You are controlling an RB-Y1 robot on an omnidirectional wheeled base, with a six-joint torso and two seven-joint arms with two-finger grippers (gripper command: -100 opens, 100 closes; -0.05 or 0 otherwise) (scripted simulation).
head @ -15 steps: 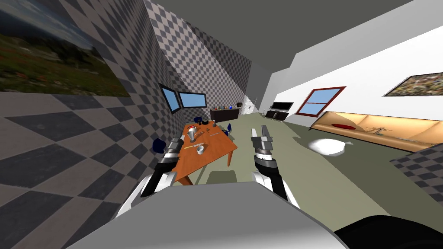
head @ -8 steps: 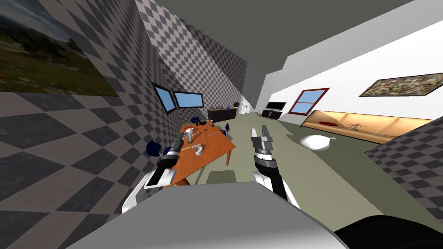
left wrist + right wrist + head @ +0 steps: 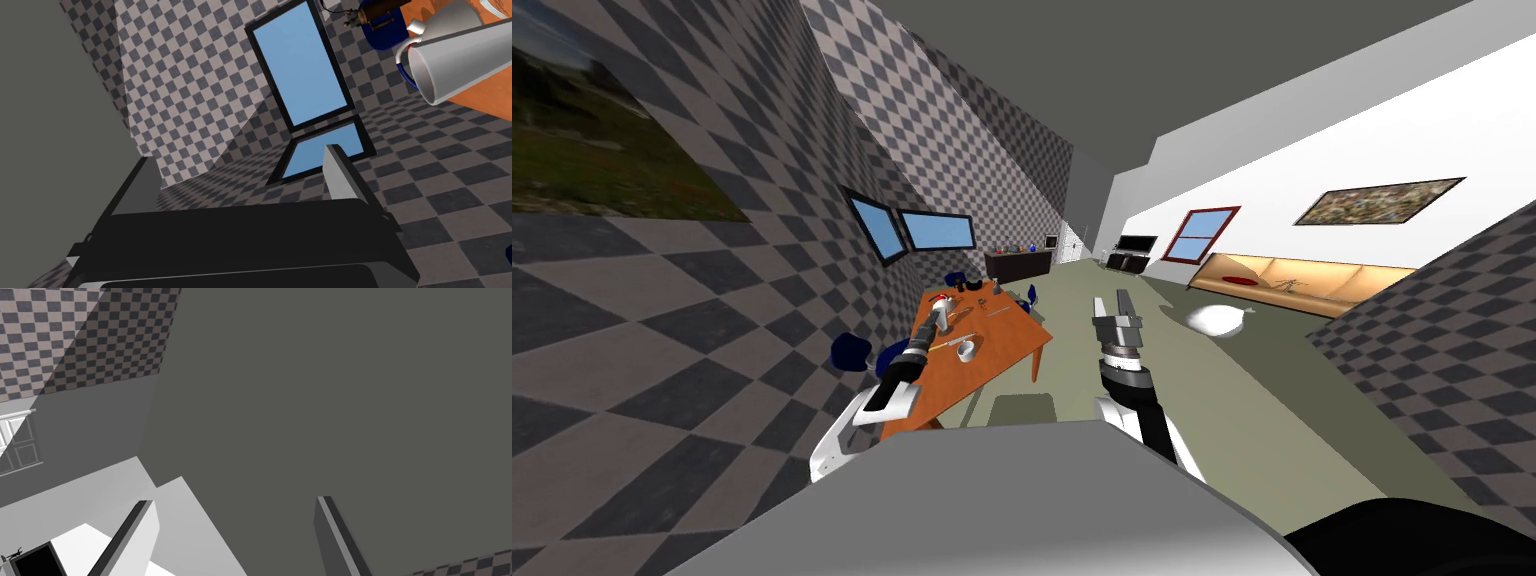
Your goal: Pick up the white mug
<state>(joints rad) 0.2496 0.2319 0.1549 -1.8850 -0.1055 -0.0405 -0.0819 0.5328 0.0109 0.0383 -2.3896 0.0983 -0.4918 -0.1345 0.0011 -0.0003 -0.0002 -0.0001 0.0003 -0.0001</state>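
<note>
– Two arms are up. Where is the left one?
– Starting at the far left, a blue round-backed chair (image 3: 850, 352) stands by the checkered wall. Just right of it the left arm runs forward from the shoulder, its forearm sloping up along the near left edge of the orange flat-topped table (image 3: 1009, 345). The left gripper (image 3: 925, 332) hangs over that edge and points toward the wall's two black-framed blue windows (image 3: 300, 65).
– And its claw?
– Spread. In the left wrist view the thin grey fingers (image 3: 342, 175) stand wide apart with only wall between them (a tall pale grey handled vessel (image 3: 460, 57) stands on the table off to one side, beyond the tips).
– So where is the mug?
– The short white mug (image 3: 965, 349) sits upright on the near half of the table top. It is to the right of the left gripper and clearly apart from it.
– And further right?
– The right arm is lifted in front of the chest, right of the table and above the olive-grey floor (image 3: 1232, 400). Its forearm is nearly upright. The right gripper (image 3: 1112, 303) points upward with its two blades parted and nothing between them. Past it, a white rounded cushion (image 3: 1217, 320) lies on the floor in front of a long tan sofa (image 3: 1312, 285).
</note>
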